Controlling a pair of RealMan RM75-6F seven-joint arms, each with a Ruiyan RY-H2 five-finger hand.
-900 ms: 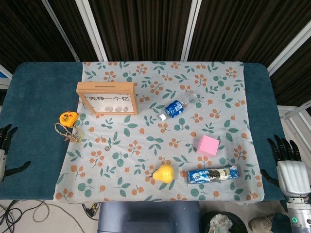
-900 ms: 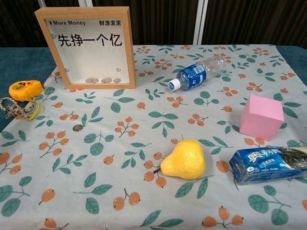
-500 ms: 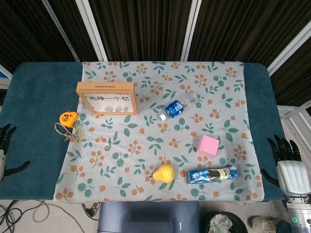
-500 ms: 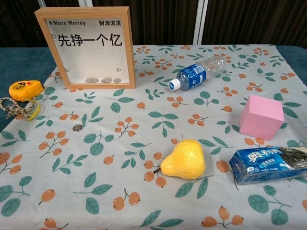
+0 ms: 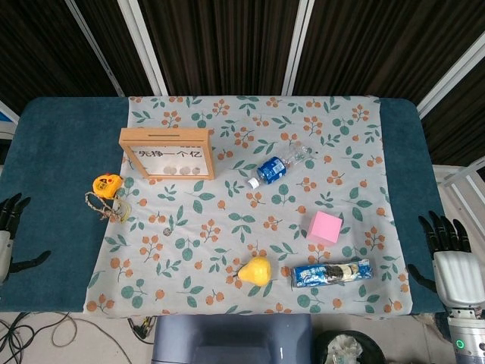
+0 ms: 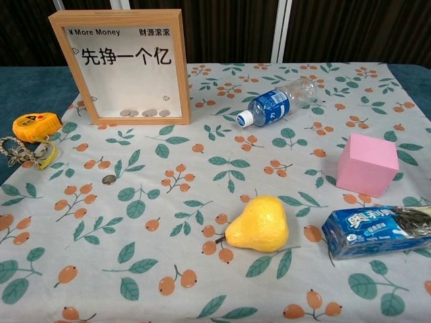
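Dark slatted panels back a worktop under a floral cloth. Both hands idle off its edges, fingers spread, holding nothing — left hand nearest the tape measure, right hand nearest the biscuit packet. No grasp begun — either must first reach inward.

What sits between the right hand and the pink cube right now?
Nothing stands between them: the head view shows only the floral cloth and bare blue table edge between the right hand and the pink cube.

wooden frame | matt printed cloth | clear plastic bottle | glossy biscuit wrapper
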